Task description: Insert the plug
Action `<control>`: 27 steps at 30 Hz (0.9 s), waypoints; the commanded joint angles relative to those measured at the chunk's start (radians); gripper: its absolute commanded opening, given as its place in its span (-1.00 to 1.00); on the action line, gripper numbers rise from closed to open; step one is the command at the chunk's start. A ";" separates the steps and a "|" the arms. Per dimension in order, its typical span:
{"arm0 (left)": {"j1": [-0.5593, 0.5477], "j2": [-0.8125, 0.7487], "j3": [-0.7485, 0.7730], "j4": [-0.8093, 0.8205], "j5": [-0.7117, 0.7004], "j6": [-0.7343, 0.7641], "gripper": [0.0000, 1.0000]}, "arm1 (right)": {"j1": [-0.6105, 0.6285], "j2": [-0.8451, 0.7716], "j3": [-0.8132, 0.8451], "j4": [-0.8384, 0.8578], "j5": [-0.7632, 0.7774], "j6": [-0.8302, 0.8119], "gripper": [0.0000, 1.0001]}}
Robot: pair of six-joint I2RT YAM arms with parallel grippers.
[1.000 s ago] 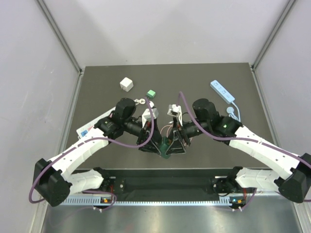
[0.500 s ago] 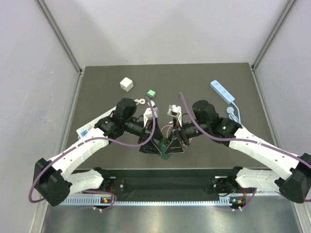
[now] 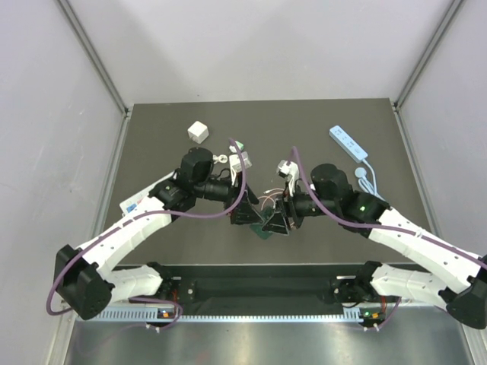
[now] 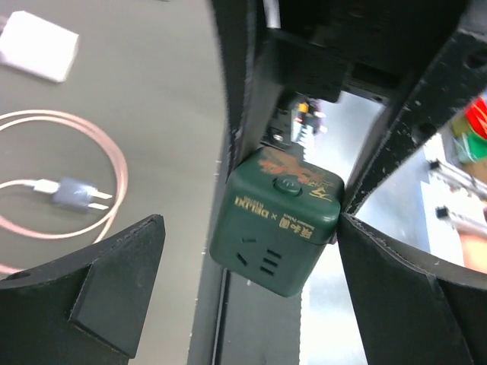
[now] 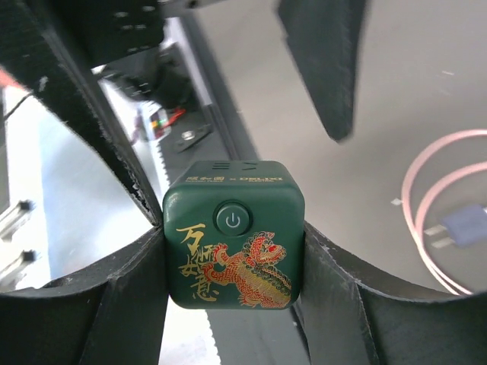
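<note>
From above, the left gripper (image 3: 245, 214) has let go and drawn back slightly up the frame. A second ago it met the right gripper (image 3: 278, 223) over the green socket cube (image 3: 265, 229). The cube now hangs off the right gripper alone, above the near edge of the table (image 3: 152, 129). A loop of pink cable (image 3: 266, 202) lies on the table just behind the two grippers.

In the left wrist view, the left gripper (image 4: 249, 220) stands wide open with nothing in it. Its fingers (image 4: 114, 289) sit clear on either side of the cube (image 4: 278, 224). The cube is tilted and shows a face with socket holes toward this camera. The plug (image 4: 76, 194) lies flat on the table at the end of the cable (image 4: 114, 163), well apart from the cube and untouched.

In the right wrist view, the right gripper (image 5: 232, 228) is part closed and clamps the cube (image 5: 234, 232) by two opposite sides. The button and dragon face points at the camera. The plug (image 5: 464, 224) shows at the right edge, down on the table.

So the hand-over looks done. The left gripper is free, and I judge its next job is to fetch the plug. The insertion itself is not yet begun.
</note>
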 commanded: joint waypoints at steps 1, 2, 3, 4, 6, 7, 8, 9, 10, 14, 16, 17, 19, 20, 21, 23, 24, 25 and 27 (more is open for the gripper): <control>0.005 0.014 0.053 0.008 -0.187 -0.015 0.98 | -0.010 -0.031 0.014 -0.010 0.106 0.022 -1.00; 0.005 0.023 0.056 -0.021 -0.227 -0.009 0.97 | -0.008 -0.033 0.013 -0.014 0.120 0.023 -1.00; 0.008 0.028 0.062 -0.029 -0.273 -0.018 0.97 | -0.010 -0.036 0.013 -0.020 0.147 0.025 -1.00; 0.019 0.032 0.065 -0.035 -0.387 -0.033 0.95 | -0.013 -0.039 0.010 -0.032 0.159 0.028 -1.00; 0.046 0.052 0.076 -0.055 -0.462 -0.088 0.94 | -0.013 -0.044 0.005 -0.046 0.201 0.034 -1.00; 0.090 0.058 0.076 -0.052 -0.477 -0.110 0.93 | -0.014 -0.053 0.000 -0.052 0.213 0.035 -1.00; 0.118 0.066 0.071 -0.036 -0.523 -0.139 0.93 | -0.014 -0.054 -0.009 -0.054 0.235 0.039 -1.00; 0.149 0.072 0.067 -0.030 -0.549 -0.212 0.93 | -0.019 -0.056 -0.009 -0.058 0.239 0.042 -1.00; 0.213 0.077 0.065 -0.027 -0.575 -0.248 0.97 | -0.025 -0.054 -0.010 -0.064 0.242 0.043 -1.00; 0.370 0.175 0.143 -0.146 -0.865 -0.343 0.96 | -0.031 -0.062 0.002 -0.087 0.291 0.035 -1.00; 0.477 0.254 0.192 -0.255 -1.021 -0.380 0.96 | -0.031 -0.076 -0.004 -0.083 0.308 0.037 -1.00; 0.512 0.278 0.226 -0.275 -1.055 -0.398 0.94 | -0.031 -0.082 -0.016 -0.077 0.307 0.040 -1.00; 0.609 0.311 0.243 -0.297 -1.166 -0.406 0.86 | -0.033 -0.096 -0.035 -0.054 0.299 0.051 -1.00; 0.629 0.339 0.249 -0.291 -1.212 -0.398 0.77 | -0.031 -0.096 -0.052 -0.044 0.287 0.054 -1.00; 0.693 0.353 0.252 -0.277 -1.277 -0.389 0.73 | -0.033 -0.097 -0.058 -0.038 0.285 0.054 -1.00; 0.738 0.402 0.287 -0.247 -1.336 -0.342 0.64 | -0.033 -0.094 -0.063 -0.034 0.279 0.057 -1.00; 0.767 0.423 0.306 -0.250 -1.374 -0.333 0.59 | -0.033 -0.094 -0.066 -0.028 0.276 0.057 -1.00; 0.779 0.466 0.326 -0.259 -1.461 -0.323 0.55 | -0.033 -0.097 -0.066 -0.026 0.275 0.057 -1.00; 0.818 0.502 0.364 -0.259 -1.517 -0.306 0.40 | -0.031 -0.103 -0.067 -0.020 0.265 0.057 -1.00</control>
